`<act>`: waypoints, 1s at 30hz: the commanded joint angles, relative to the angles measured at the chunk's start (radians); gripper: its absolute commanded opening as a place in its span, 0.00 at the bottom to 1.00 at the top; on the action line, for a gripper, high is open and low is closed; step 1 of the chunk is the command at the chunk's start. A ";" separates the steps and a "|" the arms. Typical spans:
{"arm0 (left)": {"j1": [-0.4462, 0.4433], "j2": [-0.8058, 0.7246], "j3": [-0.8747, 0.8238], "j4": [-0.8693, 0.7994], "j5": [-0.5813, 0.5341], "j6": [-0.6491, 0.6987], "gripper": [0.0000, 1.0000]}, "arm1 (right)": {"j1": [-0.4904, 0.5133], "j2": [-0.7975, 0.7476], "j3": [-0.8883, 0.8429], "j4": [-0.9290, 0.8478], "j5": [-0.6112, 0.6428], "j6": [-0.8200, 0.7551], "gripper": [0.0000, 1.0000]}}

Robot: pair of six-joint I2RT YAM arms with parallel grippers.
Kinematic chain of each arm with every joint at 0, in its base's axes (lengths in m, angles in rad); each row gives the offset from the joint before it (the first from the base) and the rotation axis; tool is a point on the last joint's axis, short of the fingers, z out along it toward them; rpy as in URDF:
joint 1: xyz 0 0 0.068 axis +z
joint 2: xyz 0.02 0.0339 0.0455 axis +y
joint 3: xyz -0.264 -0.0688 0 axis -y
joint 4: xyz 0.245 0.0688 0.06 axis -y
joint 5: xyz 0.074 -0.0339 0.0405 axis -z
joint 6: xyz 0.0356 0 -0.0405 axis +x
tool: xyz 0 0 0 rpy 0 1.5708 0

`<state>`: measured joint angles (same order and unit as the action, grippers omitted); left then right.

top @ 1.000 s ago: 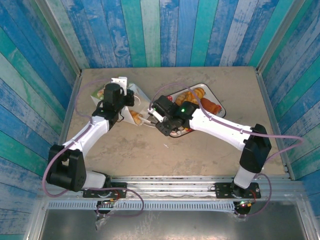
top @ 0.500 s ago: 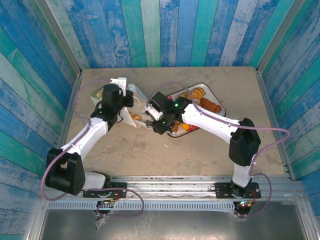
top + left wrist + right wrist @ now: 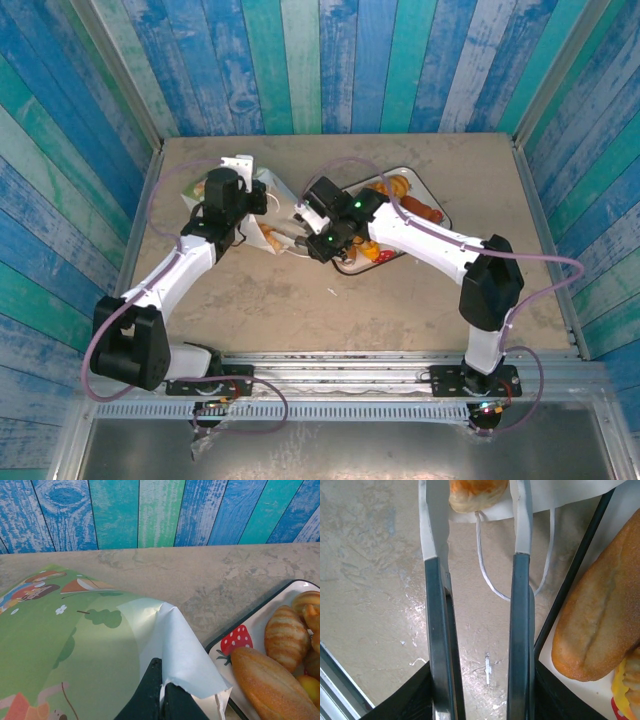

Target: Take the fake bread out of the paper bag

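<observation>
Here the left claw (image 3: 162, 687) is pinched together on the white edge of the paper bag (image 3: 75, 640), which is held open. The right claw (image 3: 478, 507) stands apart, with a small bread roll (image 3: 477, 491) between its tips at the bag's mouth, just beside the tray (image 3: 572, 575).

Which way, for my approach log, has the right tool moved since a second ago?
Yes: the right tool shifted left, from the tray toward the paper bag.

I see blue-and-teal plank walls (image 3: 330, 60) around a mottled beige tabletop (image 3: 280, 310), evenly lit, perhaps with a metal rail (image 3: 350, 358) along its near edge.
</observation>
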<state>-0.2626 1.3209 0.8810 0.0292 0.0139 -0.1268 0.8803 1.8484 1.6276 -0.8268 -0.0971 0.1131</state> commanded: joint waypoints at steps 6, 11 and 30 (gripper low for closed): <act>0.003 -0.048 -0.012 -0.011 0.028 0.007 0.00 | -0.017 0.017 0.038 0.007 -0.040 0.015 0.47; 0.003 -0.049 -0.013 -0.012 0.027 0.009 0.00 | -0.032 0.054 0.076 0.015 -0.067 0.010 0.52; 0.003 -0.038 -0.010 -0.006 0.044 0.009 0.00 | -0.057 0.163 0.109 0.010 -0.186 -0.027 0.59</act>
<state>-0.2626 1.3209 0.8810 0.0288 0.0380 -0.1268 0.8291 1.9972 1.7206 -0.8177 -0.2634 0.1040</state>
